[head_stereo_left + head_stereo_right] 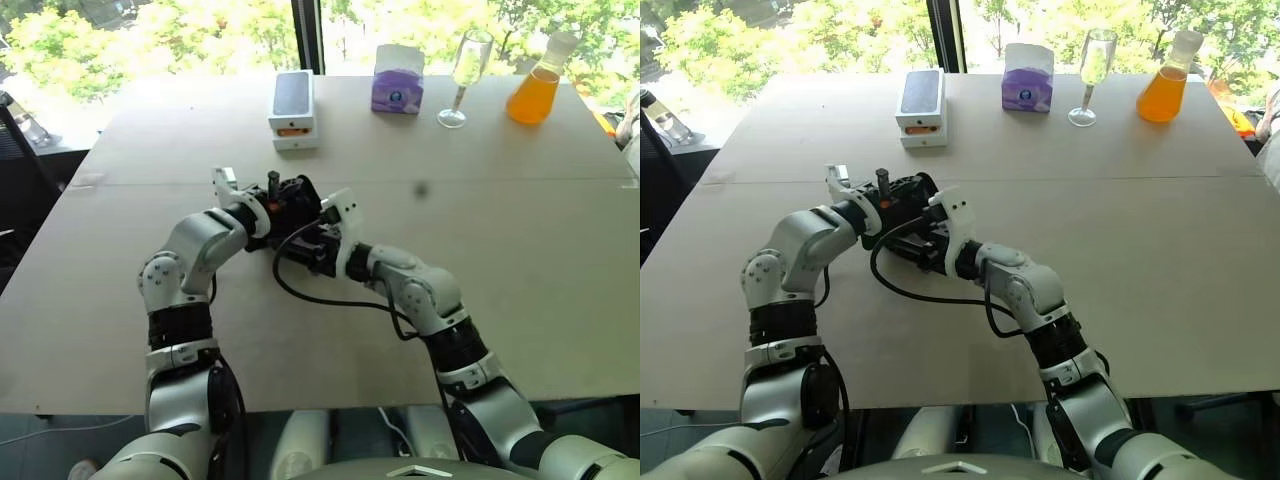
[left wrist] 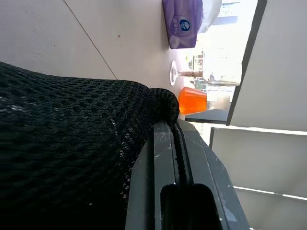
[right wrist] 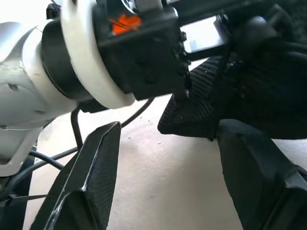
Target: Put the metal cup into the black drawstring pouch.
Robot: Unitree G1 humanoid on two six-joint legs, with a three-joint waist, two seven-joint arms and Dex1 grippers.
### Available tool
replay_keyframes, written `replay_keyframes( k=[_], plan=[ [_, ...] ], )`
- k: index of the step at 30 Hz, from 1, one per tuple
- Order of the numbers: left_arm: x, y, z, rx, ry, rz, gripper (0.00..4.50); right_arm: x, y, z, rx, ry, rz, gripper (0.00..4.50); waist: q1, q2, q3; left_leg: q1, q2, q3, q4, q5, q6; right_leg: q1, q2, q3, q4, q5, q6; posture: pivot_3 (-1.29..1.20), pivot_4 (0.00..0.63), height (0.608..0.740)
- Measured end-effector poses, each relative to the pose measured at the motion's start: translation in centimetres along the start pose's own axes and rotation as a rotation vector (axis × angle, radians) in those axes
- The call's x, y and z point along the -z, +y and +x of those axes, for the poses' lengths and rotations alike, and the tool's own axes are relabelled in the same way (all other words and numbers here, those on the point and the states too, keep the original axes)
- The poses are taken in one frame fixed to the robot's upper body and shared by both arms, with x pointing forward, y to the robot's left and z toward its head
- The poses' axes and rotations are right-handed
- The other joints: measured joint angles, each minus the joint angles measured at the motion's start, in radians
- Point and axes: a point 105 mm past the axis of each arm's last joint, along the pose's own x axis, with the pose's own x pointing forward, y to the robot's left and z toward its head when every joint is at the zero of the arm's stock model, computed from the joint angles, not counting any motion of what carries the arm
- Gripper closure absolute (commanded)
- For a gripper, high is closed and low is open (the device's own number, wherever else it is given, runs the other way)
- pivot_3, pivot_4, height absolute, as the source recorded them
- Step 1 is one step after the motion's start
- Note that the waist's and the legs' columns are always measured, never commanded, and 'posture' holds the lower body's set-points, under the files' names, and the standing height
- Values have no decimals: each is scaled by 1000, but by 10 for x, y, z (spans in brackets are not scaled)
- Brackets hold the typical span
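Note:
The black drawstring pouch (image 2: 72,143) is a soft mesh bag held just above the table's middle. My left gripper (image 2: 172,125) is shut on the edge of its fabric. In the head views both hands meet there, the left gripper (image 1: 288,200) beside the right gripper (image 1: 312,245). In the right wrist view my right gripper (image 3: 170,129) stands open with nothing between its fingers, and the pouch (image 3: 230,100) hangs just beyond them under the left hand. The metal cup is hidden.
Along the table's far edge stand a white box with a dark top (image 1: 293,110), a purple tissue box (image 1: 397,80), a clear champagne glass (image 1: 462,80) and a flask of orange liquid (image 1: 533,92). A black cable (image 1: 320,298) loops below the right wrist.

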Motion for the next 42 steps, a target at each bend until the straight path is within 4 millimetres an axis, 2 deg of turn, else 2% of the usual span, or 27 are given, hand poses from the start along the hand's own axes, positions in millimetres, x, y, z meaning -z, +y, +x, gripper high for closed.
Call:
replay_keyframes(
  k=[4,6,17,18,19,22,24,26,30,36,42],
  plan=[
    [-1,-2,2,3,-2,2,4500,-10,-2,1,15,-28,-29,1323,0,0,0,0,0,0,0,0,0,0,0,0,0,0,0,0,150,740],
    [0,-3,2,4,2,4,4500,-11,-8,0,57,-36,-39,1323,0,0,0,0,0,0,0,0,0,0,0,0,0,0,0,0,150,740],
    [0,-4,5,8,-1,-11,4500,-12,-14,9,67,-22,-72,1323,0,0,0,0,0,0,0,0,0,0,0,0,0,0,0,0,150,740],
    [0,-5,6,11,-3,-11,4500,-12,-13,10,64,-24,-80,1882,0,0,0,0,0,0,0,0,0,0,0,0,0,0,0,0,150,740],
    [0,-6,6,13,-4,-14,4500,-11,-11,12,55,-19,-91,2187,-1,0,0,0,0,0,0,0,0,0,0,0,0,0,0,0,150,740],
    [1,-5,7,9,-7,-22,4500,-8,-6,16,30,-8,-114,3550,-1,0,0,0,0,0,0,0,0,0,0,0,0,0,0,0,150,740],
    [4,-9,7,24,6,-14,4500,-3,-20,14,96,10,-116,4440,1,0,0,0,0,0,0,0,0,0,0,0,0,0,0,0,150,740],
    [4,-12,5,33,-1,-8,4500,0,-27,13,127,24,-116,4478,1,-1,0,0,0,0,0,0,0,0,0,0,0,0,0,0,150,740],
    [5,-9,1,28,-14,-9,4500,1,-26,13,120,35,-133,4478,-1,-1,0,0,0,0,0,0,0,0,0,0,0,0,0,0,150,740],
    [0,-5,-1,24,-45,-30,4500,-12,-11,11,56,3,-182,4478,1,-1,0,0,0,0,0,0,0,0,0,0,-1,0,0,0,150,740],
    [-6,-4,-3,10,-71,62,4500,-26,-6,-19,16,-42,-197,4478,6,-1,0,0,0,0,0,0,0,0,0,0,-1,0,0,0,150,740]
  ],
)
